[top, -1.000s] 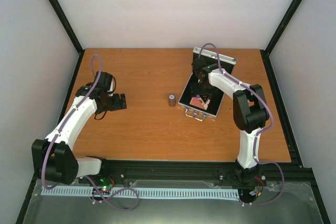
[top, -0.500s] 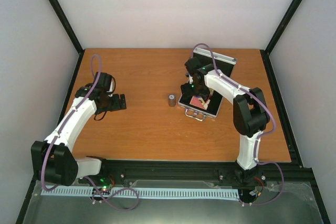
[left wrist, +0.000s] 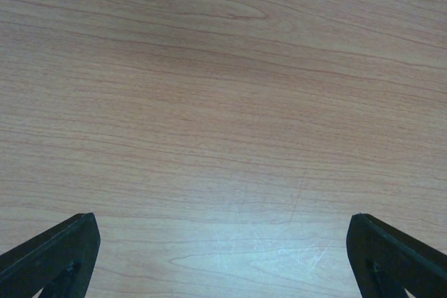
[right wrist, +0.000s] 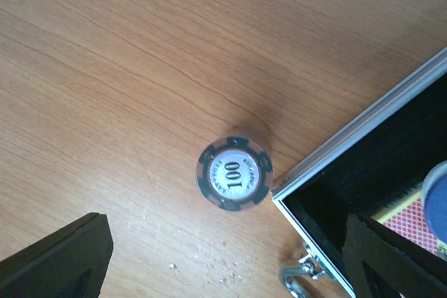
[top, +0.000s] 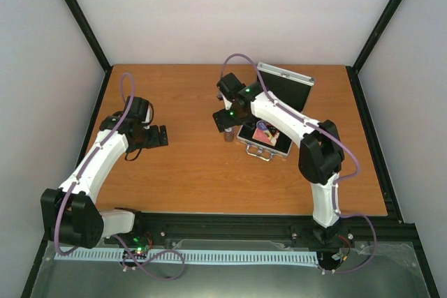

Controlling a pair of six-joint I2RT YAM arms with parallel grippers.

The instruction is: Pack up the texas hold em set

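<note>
Movement from the right tool point(right wrist: 225, 220): off the silver case point(right wrist: 363, 125), now spread wide above the chip stack point(right wrist: 234, 172) on the desk point(right wrist: 105, 68); likely next pickup; left tool point(left wrist: 222, 218) spread too.

Lab enclosure; white walls point(top: 237, 12), black frame point(top: 78, 15)

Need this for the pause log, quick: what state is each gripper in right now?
Left gripper: open, holding nothing.
Right gripper: open, holding nothing, above the chip stack that stands beside the case.
</note>
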